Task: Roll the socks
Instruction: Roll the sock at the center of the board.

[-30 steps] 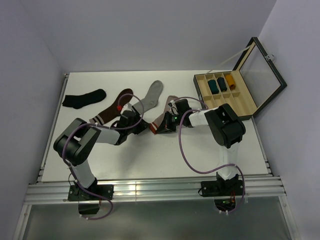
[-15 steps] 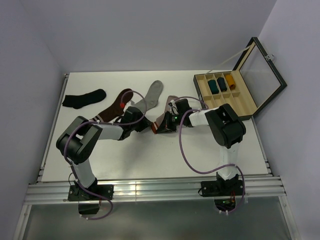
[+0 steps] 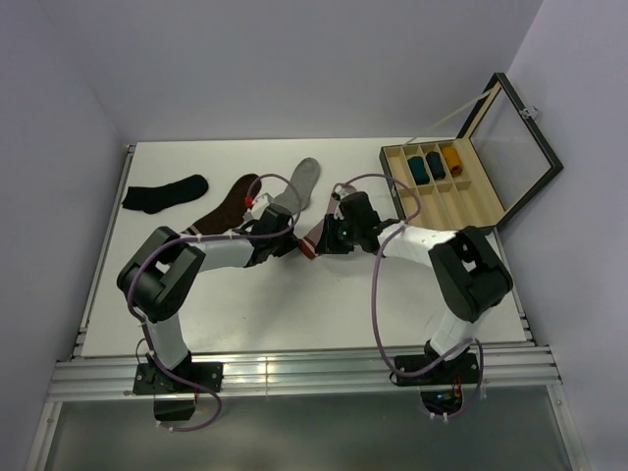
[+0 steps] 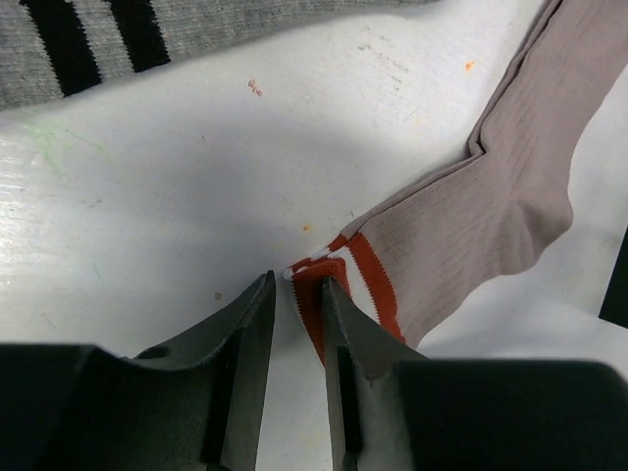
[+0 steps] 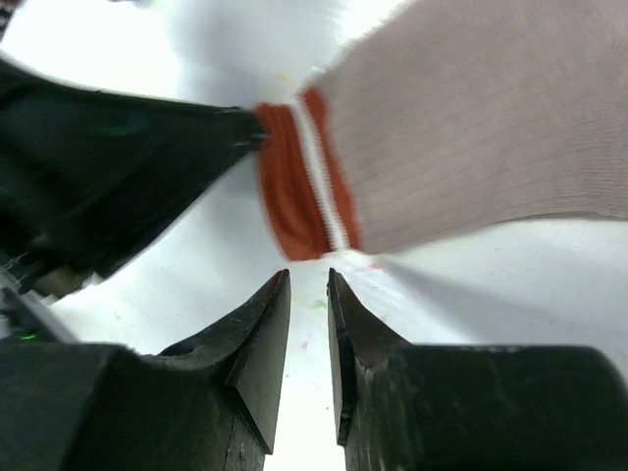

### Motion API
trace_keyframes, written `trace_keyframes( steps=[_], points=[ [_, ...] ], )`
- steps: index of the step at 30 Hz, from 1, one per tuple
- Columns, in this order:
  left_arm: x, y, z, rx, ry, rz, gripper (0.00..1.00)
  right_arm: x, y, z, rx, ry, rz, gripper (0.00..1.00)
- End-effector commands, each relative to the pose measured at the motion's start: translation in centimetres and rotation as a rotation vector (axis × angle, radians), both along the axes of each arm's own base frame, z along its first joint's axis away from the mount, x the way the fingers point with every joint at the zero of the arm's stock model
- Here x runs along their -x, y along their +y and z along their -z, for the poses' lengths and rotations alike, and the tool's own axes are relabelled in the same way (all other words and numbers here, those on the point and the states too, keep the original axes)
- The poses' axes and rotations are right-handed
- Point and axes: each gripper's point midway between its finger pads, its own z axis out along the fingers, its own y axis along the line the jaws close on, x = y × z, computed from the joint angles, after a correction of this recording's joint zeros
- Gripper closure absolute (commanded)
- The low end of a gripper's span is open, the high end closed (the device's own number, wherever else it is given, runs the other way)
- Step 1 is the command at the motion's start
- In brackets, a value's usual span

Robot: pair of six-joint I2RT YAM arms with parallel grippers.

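- Reaching low across the tabletop (image 3: 294, 304), our left gripper (image 4: 297, 287) has its jaws parted at the striped cuff (image 4: 371, 287) of the pink sock (image 4: 471, 226).
- Our right gripper (image 5: 309, 280) hovers beside that cuff, jaws narrowly parted, holding nothing.

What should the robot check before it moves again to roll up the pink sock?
1. Left claw pinching the pink sock by its striped cuff: not ok, its jaws are still apart.
2. Right claw empty, jaws a little apart: ok.
3. Pink sock lying straight: not ok, it bends at the heel.
4. Grey sock apart from the pink one: ok.
5. Roll started at the cuff: not ok, the cuff's end is not rolled yet.
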Motion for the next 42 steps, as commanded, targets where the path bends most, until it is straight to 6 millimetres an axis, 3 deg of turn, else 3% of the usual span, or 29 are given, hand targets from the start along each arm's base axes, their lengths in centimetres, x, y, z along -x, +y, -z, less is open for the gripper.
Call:
trace_keyframes(
  steps=[1, 9, 13, 19, 24, 32, 36, 42],
  points=[
    [2.1, 2.1, 3.4, -0.159, 0.104, 0.007, 0.68, -1.4, -0.2, -2.7, 0.132, -0.267, -0.032, 0.7],
    [1.8, 1.6, 3.0, -0.158, 0.104, 0.021, 0.69, -0.4, 2.0, -2.7, 0.172, -0.461, -0.121, 0.68],
    [1.7, 1.5, 3.0, -0.155, 0.101, 0.025, 0.68, -0.2, 2.4, -1.8, 0.178, -0.49, -0.148, 0.66],
    [1.7, 1.2, 3.2, -0.151, 0.109, 0.038, 0.68, -0.4, 2.8, -2.2, 0.157, -0.547, -0.16, 0.63],
    [1.7, 1.2, 3.3, -0.151, 0.111, 0.042, 0.68, -0.6, 3.5, -2.0, 0.156, -0.554, -0.183, 0.63],
    [1.9, 1.0, 3.5, -0.147, 0.124, 0.051, 0.68, -0.9, 3.9, 0.3, 0.172, -0.516, -0.183, 0.63],
    [2.0, 1.0, 3.5, -0.147, 0.127, 0.052, 0.68, -0.8, 3.6, 1.4, 0.197, -0.491, -0.185, 0.63],
    [2.0, 1.2, 3.4, -0.157, 0.129, 0.051, 0.68, -1.3, 2.9, 1.6, 0.234, -0.495, -0.147, 0.63]
  ],
)
